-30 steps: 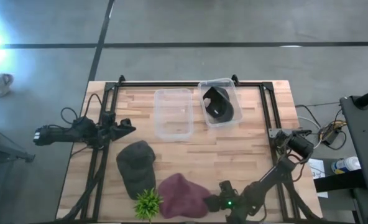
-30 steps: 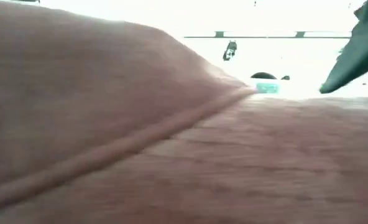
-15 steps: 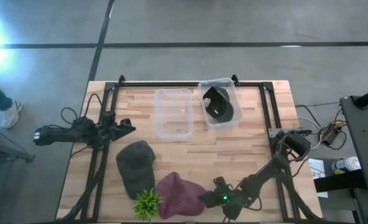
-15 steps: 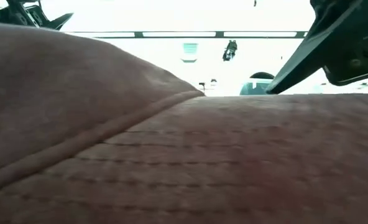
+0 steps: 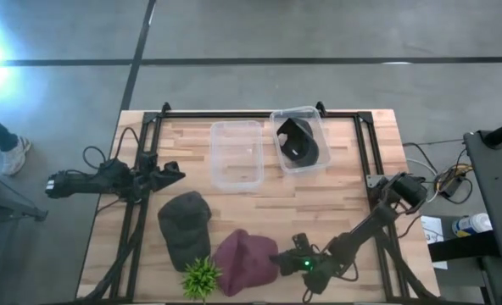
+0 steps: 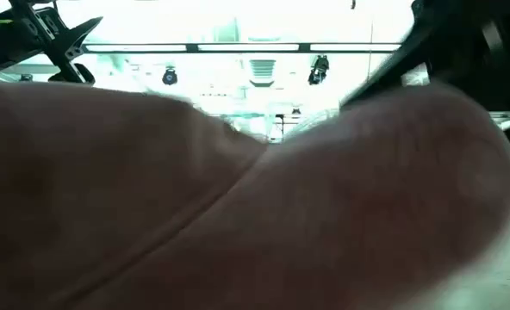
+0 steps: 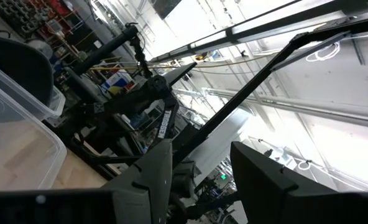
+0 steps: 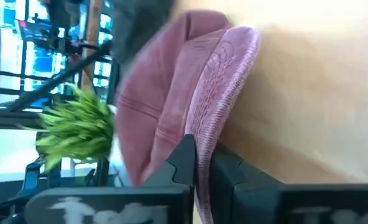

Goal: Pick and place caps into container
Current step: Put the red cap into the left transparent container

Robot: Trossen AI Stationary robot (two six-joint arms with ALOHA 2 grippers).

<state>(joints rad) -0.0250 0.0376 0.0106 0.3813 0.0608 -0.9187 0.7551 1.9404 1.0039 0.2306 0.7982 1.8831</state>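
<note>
A maroon cap (image 5: 245,263) lies near the table's front edge and fills the low view (image 6: 238,215). My right gripper (image 5: 278,258) reaches it from the right and is shut on its brim. A dark cap (image 5: 185,224) rests flat on the table to the left of the maroon one. Another dark cap (image 5: 298,142) lies inside the right clear container (image 5: 317,123). The left clear container (image 5: 237,155) holds nothing. My left gripper (image 5: 173,175) waits open at the table's left side, above the wood. My right gripper pinches the maroon cap's stitched brim edge (image 8: 204,146) between its two fingers (image 8: 183,163). The fingers come in low from the table's right side. The cap's crown (image 8: 153,106) stays on the table beside the plant.
A small green plant (image 5: 202,276) stands at the front edge, right beside the maroon cap and in front of the dark cap. Black frame rails (image 5: 365,161) run along the table's left, right and far sides. Bare wood lies between the caps and the containers.
My right gripper has moved toward the table's left, onto the maroon cap's brim, and has shut on it. The cap's right edge has been drawn in a little toward the left; its crown has stayed by the plant.
</note>
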